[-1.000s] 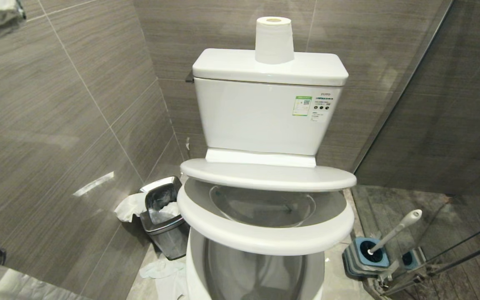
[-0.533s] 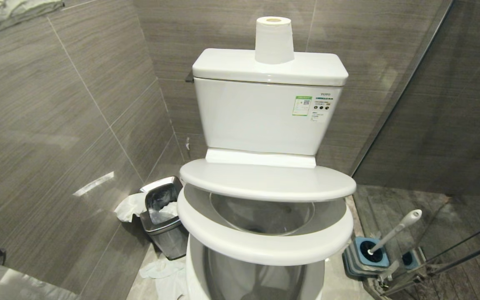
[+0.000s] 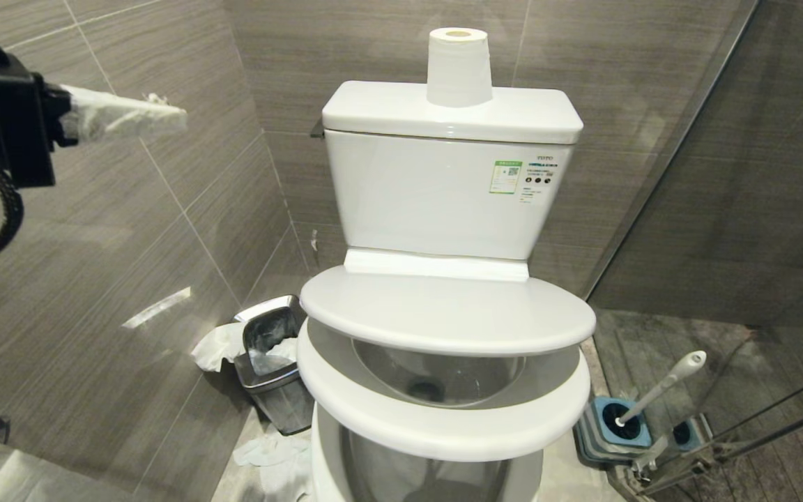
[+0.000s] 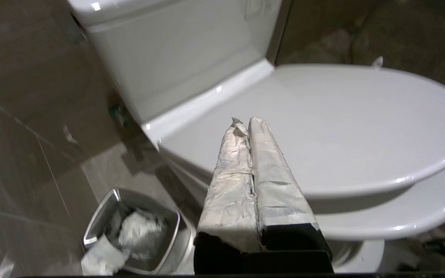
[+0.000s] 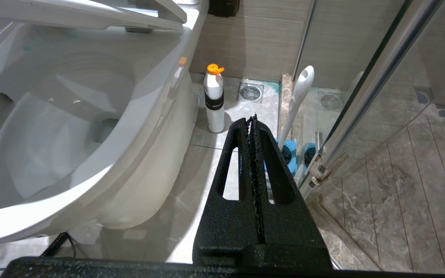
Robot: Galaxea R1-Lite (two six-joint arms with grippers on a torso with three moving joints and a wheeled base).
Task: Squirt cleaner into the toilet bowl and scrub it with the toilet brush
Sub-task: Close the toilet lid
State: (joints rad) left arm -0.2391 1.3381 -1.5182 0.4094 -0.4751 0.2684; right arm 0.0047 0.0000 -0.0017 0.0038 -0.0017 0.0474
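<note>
The toilet bowl [image 3: 436, 382] is white ceramic. Its lid [image 3: 447, 310] and seat [image 3: 443, 422] both hang half lowered over it. From the right wrist view the bowl [image 5: 52, 116] looks open, with a faint pale blue tint of cleaner [image 5: 25, 48] under the rim. The toilet brush [image 3: 661, 385] leans in its blue holder [image 3: 610, 429] on the floor right of the toilet. My left gripper [image 3: 180, 118], wrapped in white tape, is shut and empty, high up at the left, above and apart from the lid [image 4: 342, 127]. My right gripper [image 5: 252, 117] is shut and empty, low beside the bowl.
A steel bin [image 3: 272, 362] with crumpled paper stands left of the toilet, and tissue lies on the floor. A paper roll [image 3: 459, 66] sits on the tank. A white bottle with an orange cap [image 5: 214, 98] stands by the bowl's base. A glass shower door [image 5: 365, 96] closes off the right.
My left gripper has swung into the head view at the upper left. The lid and seat have both dropped further toward the bowl.
</note>
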